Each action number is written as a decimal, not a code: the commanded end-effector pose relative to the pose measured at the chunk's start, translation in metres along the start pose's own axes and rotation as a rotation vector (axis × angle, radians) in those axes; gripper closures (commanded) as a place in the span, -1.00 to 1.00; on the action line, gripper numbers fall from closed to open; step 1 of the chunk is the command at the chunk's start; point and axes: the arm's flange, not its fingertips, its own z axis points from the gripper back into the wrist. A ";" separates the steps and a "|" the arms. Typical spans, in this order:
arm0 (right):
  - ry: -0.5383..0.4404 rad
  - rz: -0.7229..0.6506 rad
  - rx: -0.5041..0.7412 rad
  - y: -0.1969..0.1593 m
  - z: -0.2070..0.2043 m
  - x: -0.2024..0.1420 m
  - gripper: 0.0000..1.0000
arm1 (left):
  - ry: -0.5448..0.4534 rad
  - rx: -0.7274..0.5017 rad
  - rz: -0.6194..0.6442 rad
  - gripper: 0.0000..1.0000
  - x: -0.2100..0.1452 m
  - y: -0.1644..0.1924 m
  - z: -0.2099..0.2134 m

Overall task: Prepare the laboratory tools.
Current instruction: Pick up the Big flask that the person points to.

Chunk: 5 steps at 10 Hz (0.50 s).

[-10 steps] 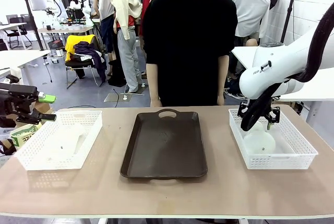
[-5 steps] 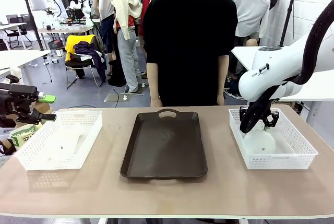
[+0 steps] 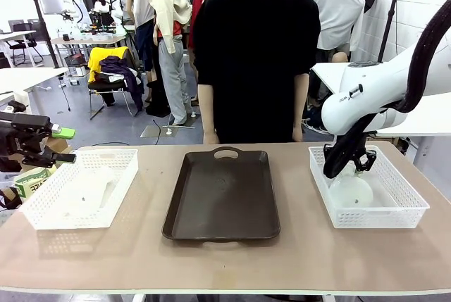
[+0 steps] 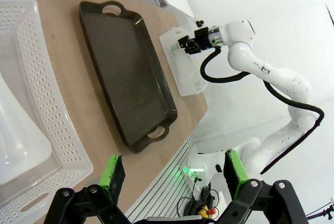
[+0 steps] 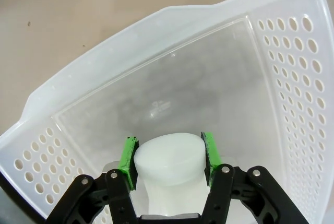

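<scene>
A frosted-white flask (image 3: pixel 351 192) lies on its side in the white basket (image 3: pixel 405 207) on the right. My right gripper (image 3: pixel 345 167) reaches down into that basket. In the right wrist view its green pads (image 5: pixel 128 160) press both sides of the flask's neck (image 5: pixel 169 161), so the right gripper (image 5: pixel 168 156) is shut on it. A second flask (image 3: pixel 86 193) lies in the left basket (image 3: pixel 120 196), and its wide base (image 4: pixel 15 140) shows in the left wrist view. My left gripper (image 3: pixel 62 144) hangs open off the table's left end, and the left gripper (image 4: pixel 175 174) has nothing between its pads.
A dark brown tray (image 3: pixel 222 193) with handle holes lies mid-table between the baskets; the tray (image 4: pixel 130 78) also appears in the left wrist view. A person in black (image 3: pixel 255 55) stands at the far edge behind it. Bare tabletop (image 3: pixel 225 260) runs along the near side.
My right gripper has dropped lower into the right basket, down over the flask's neck. The left arm has not moved.
</scene>
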 end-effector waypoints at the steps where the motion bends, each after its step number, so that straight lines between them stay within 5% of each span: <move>1: 0.013 -0.019 -0.011 0.001 0.003 0.001 1.00 | -0.010 -0.018 -0.004 -1.00 0.001 -0.001 0.001; 5: 0.003 -0.003 -0.004 -0.001 0.000 0.000 1.00 | -0.010 -0.018 -0.004 -1.00 0.001 -0.001 0.001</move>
